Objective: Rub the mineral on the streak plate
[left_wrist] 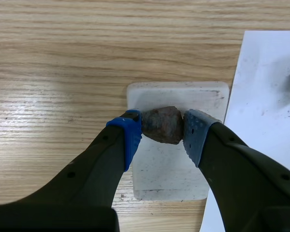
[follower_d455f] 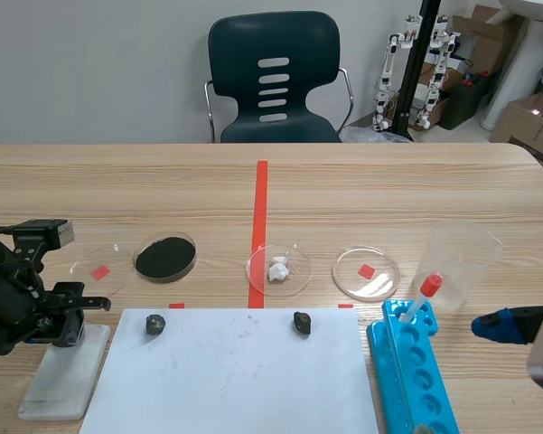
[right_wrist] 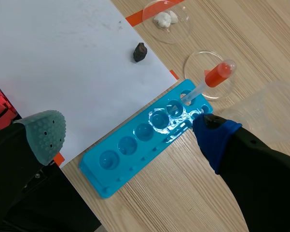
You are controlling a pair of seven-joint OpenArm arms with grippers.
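A brown-grey mineral is pressed between the blue pads of my left gripper, which is shut on it just above the white streak plate. In the scene view that left gripper hangs over the plate at the table's near left. Two dark mineral pieces lie on the white paper sheet. My right gripper stands open over the blue well tray, holding nothing; it shows at the near right edge.
Petri dishes sit in a row: an empty one, one with black powder, one with white lumps, another empty. A red-bulb pipette rests in the blue tray. A clear beaker stands behind it.
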